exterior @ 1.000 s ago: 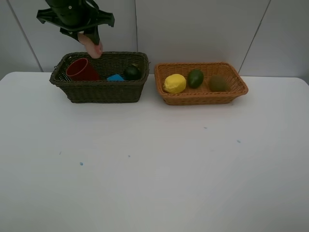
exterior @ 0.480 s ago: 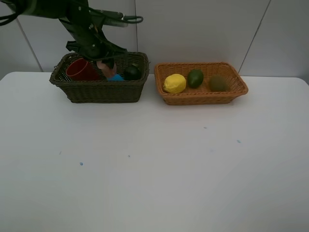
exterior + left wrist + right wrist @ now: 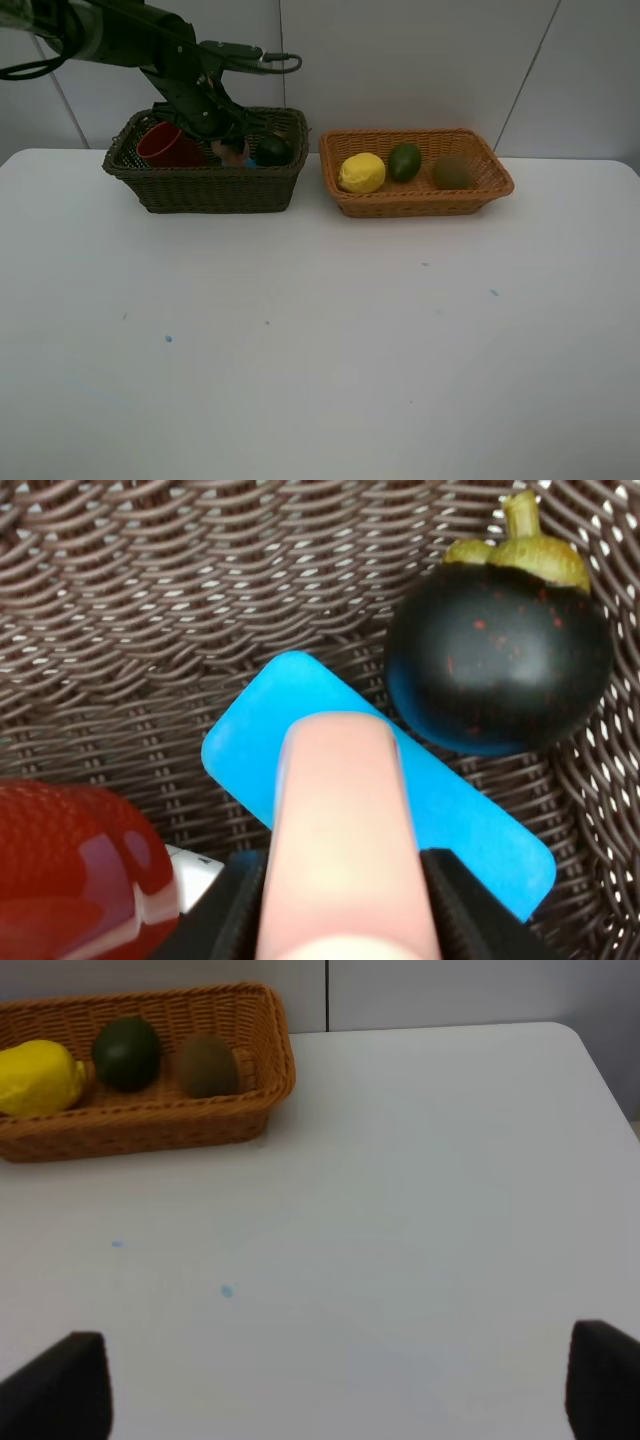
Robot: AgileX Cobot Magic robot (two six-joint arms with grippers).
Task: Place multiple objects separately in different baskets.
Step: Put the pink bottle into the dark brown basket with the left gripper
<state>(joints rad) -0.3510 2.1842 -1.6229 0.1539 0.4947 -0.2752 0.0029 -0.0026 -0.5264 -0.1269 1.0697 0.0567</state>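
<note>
My left gripper (image 3: 228, 147) is down inside the dark olive-brown basket (image 3: 210, 190), shut on the pink bottle (image 3: 340, 830). The bottle hangs just over the blue eraser (image 3: 250, 750). The dark mangosteen (image 3: 500, 660) lies beside the eraser, and the red cup (image 3: 165, 143) lies at the basket's left end. A white bit (image 3: 195, 865) shows by the cup; I cannot tell what it is. The orange-tan basket (image 3: 420, 202) holds the lemon (image 3: 362, 172), lime (image 3: 404, 161) and kiwi (image 3: 452, 172). My right gripper (image 3: 330, 1385) is open and empty above bare table.
The two baskets stand side by side at the table's back edge, close to the wall. The white table (image 3: 320, 340) has a few small blue specks. The right wrist view shows the orange basket (image 3: 150, 1125) far ahead of the right gripper.
My left gripper has come down from above the dark basket's back rim into the basket, carrying the pink bottle to just over the blue eraser. The fruit has not moved.
</note>
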